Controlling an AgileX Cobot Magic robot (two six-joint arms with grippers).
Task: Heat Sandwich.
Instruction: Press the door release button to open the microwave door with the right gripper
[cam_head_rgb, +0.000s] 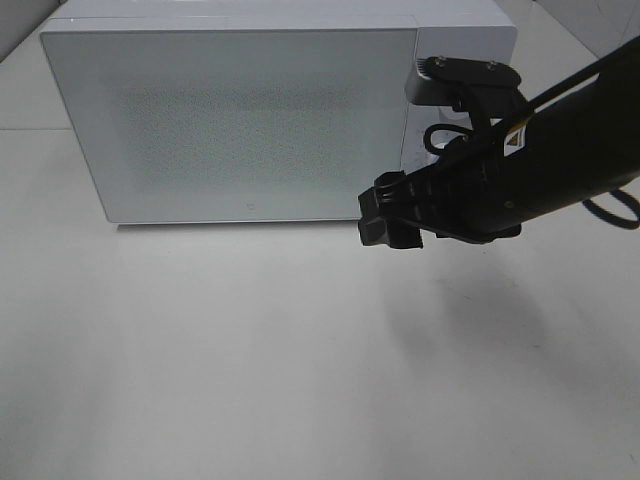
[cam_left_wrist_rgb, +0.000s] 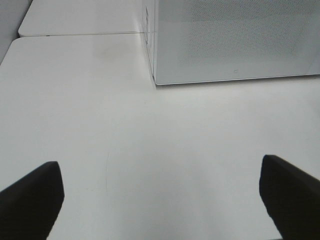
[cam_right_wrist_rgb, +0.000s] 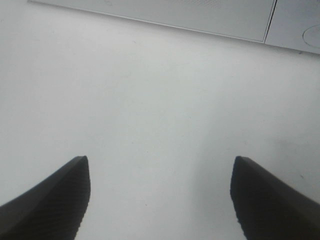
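The sandwich is out of view in every frame. A white microwave (cam_head_rgb: 240, 120) stands at the back of the table with its frosted door closed. My right gripper (cam_head_rgb: 385, 215) hovers just in front of the door's lower right corner, coming in from the right. In the right wrist view the right gripper (cam_right_wrist_rgb: 160, 160) is open over bare table, with the microwave's lower edge (cam_right_wrist_rgb: 200, 15) beyond it. In the left wrist view my left gripper (cam_left_wrist_rgb: 160, 170) is open wide and holds nothing, and the microwave's corner (cam_left_wrist_rgb: 235, 40) lies ahead of it.
The white table (cam_head_rgb: 250, 360) stretches in front of the microwave. The right arm (cam_head_rgb: 560, 150) covers most of the microwave's control panel (cam_right_wrist_rgb: 295, 25). A seam between two tabletops (cam_left_wrist_rgb: 75, 34) runs left of the microwave.
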